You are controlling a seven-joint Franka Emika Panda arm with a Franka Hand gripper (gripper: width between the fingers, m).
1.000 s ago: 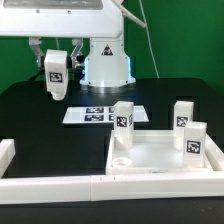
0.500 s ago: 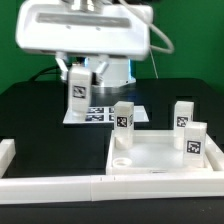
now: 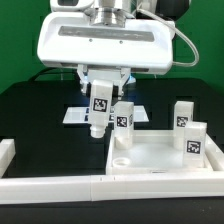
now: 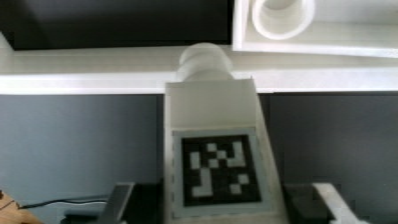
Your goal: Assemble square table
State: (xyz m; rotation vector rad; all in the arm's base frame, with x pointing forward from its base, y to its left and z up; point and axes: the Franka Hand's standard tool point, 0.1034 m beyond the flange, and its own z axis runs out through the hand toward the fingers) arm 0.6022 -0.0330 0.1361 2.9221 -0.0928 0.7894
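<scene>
Exterior view is showing three leg blocks (image 3: 123,117) standing on the square table (image 3: 160,155), while the gripper (image 3: 99,101) is clasping the fourth leg (image 3: 99,110) to the left of the empty near socket (image 3: 120,158)

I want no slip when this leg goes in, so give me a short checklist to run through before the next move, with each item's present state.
1. Leg block held in the gripper: ok, the fingers sit on both its sides.
2. Held leg upright: not ok, it looks tilted in the exterior view.
3. Empty corner socket free on the square table: ok.
4. Three other leg blocks standing: ok, one sits close beside the held leg.
5. Held leg lined up over the socket: not ok, it hangs off the slab, above the black table surface.
6. Clearance from the neighbouring leg: cannot tell.
</scene>
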